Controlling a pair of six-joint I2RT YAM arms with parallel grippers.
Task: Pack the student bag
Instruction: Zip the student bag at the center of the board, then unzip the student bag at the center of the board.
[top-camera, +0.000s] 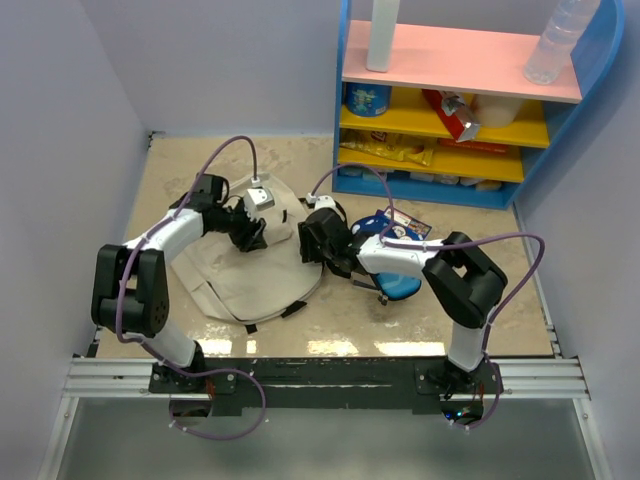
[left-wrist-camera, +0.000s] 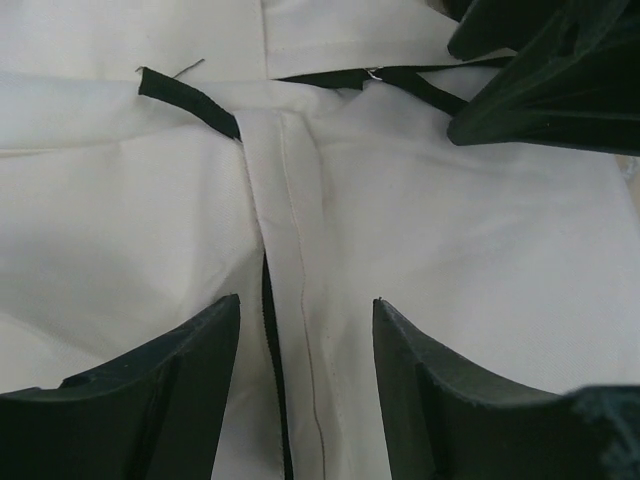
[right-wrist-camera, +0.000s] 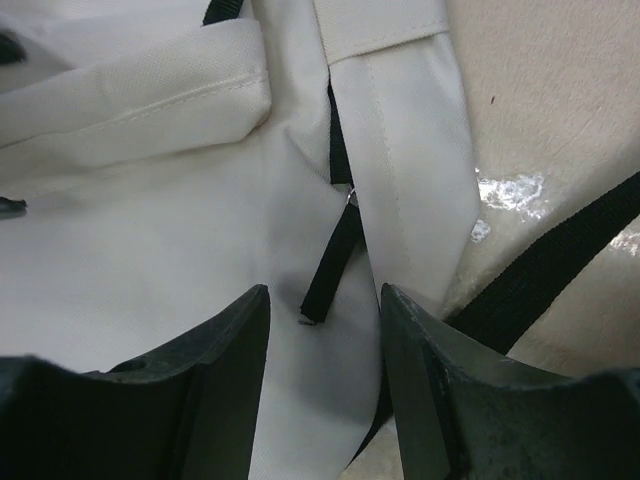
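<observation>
The left gripper (left-wrist-camera: 305, 312) is seen with its jaws apart and nothing clamped between them; flat cream canvas and a stitched seam are framed by the gap. The right gripper (right-wrist-camera: 323, 300) is likewise spread, and a short black pull tab (right-wrist-camera: 330, 262) lies in its gap, untouched by either finger so far as can be judged. Whether any fingertip rests on the cloth cannot be told.

In the left wrist view a dark, blurred mass is cut off by the upper right corner and cannot be identified with certainty. The bag's opening cannot be made out in any view.

Only from above is the whole student bag (top-camera: 245, 280) shown. It lies flat on the table (top-camera: 180, 190), left of the middle, with both grippers set over its far part, the right one at its right edge. Its outline is rounded and cream, with black strap ends protruding towards the near edge.

The wrist views alone give the folded canvas bands, the seams and a black strap (right-wrist-camera: 560, 255) trailing onto bare tabletop.

A blue pouch (top-camera: 400, 285) is partly hidden beneath the right arm. A shelf unit (top-camera: 450, 60) stands at the far right corner; its contents include a plastic bottle, yellow packets and a red box.
</observation>
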